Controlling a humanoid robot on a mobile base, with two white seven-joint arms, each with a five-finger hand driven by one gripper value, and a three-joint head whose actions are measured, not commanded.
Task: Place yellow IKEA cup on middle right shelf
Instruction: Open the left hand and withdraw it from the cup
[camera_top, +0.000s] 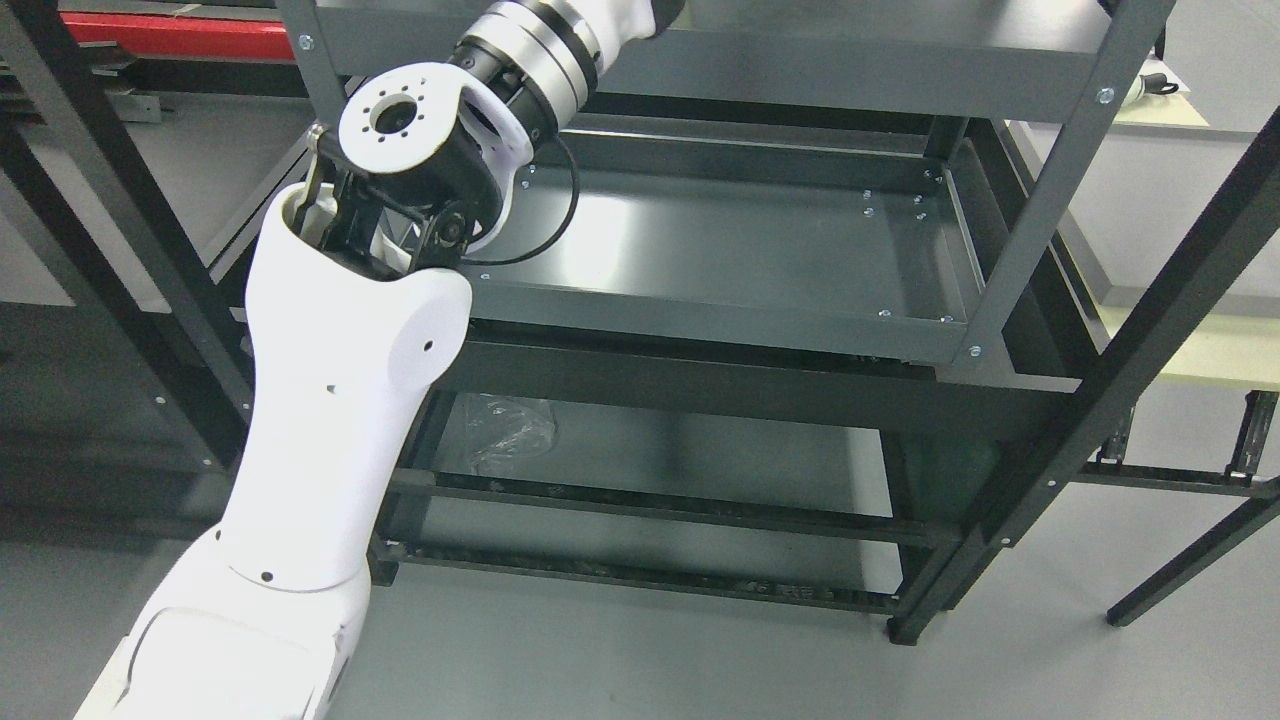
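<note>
1. While the left arm (340, 400) comes up from the near left corner, it bends at the elbow joint (420, 160) and runs off the top edge, so its hand is out of frame and there's no telling if it's spread or closed on anything.
2. The yellow cup isn't visible anywhere in this shot, so where it sits can't be told.
3. The gray metal shelf rack (1040, 210) fills the middle, with a tray-like shelf (740, 250) just right of the elbow.
4. Lower down, a crumpled clear plastic bag (505, 430) lies on the shelf below (700, 460), near its left end.
5. A black cable (565, 215) loops off the elbow over the tray.
6. The right arm doesn't show at all.
</note>
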